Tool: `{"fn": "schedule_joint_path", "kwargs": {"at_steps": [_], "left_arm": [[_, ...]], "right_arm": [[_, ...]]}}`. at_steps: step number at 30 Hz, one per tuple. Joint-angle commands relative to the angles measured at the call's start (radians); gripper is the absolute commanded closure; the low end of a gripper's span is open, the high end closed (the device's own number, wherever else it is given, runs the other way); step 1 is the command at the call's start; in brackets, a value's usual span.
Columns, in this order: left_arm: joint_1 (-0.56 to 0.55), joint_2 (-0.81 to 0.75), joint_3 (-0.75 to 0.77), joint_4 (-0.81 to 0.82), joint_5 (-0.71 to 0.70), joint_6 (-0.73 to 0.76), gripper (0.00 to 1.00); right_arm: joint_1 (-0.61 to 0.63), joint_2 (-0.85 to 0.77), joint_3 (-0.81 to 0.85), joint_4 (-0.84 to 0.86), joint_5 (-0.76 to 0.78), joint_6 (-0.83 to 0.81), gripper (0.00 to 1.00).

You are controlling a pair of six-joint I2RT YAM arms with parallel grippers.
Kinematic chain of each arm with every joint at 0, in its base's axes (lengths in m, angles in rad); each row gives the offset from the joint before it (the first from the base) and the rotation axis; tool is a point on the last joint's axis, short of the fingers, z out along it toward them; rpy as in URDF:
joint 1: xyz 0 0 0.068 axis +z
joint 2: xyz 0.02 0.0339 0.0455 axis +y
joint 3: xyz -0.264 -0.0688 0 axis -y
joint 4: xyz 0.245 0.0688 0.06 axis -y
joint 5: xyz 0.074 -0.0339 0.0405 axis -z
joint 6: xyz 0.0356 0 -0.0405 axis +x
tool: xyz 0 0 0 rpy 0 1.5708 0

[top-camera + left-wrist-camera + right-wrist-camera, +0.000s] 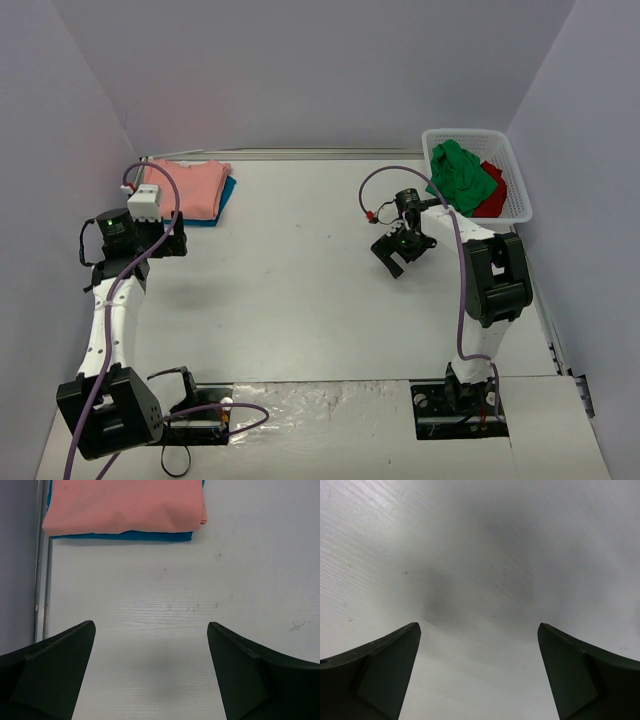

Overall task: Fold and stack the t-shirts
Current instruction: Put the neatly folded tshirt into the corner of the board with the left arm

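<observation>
A folded salmon-pink t-shirt [190, 187] lies on a folded teal-blue t-shirt [226, 198] at the table's far left. In the left wrist view the pink one [125, 505] covers all but a teal strip [125, 535]. A crumpled green t-shirt [460, 175] and a red t-shirt [492, 198] sit in the white mesh basket [470, 133] at the far right. My left gripper [160, 238] [151, 630] hangs open over bare table just short of the stack. My right gripper [402, 252] [479, 630] is open above bare table, left of the basket, with nothing between its fingers.
Pale walls close in the white table [300, 280] on three sides. A metal rail [42, 580] runs along the table's left edge beside the stack. A shiny foil-like patch [320, 400] lies between the arm bases at the near edge.
</observation>
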Motion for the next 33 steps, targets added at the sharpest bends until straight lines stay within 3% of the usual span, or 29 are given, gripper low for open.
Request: {"fn": "schedule_joint_path", "kwargs": {"at_steps": [1, 33], "left_arm": [[0.010, -0.031, 0.001, 0.032, 0.011, -0.023, 0.06], [0.040, -0.085, -0.010, 0.058, 0.018, -0.045, 0.06]], "right_arm": [[0.000, 0.001, -0.007, -0.024, 0.013, 0.004, 0.00], [0.001, 0.024, -0.009, -0.025, 0.021, 0.005, 0.00]]}}
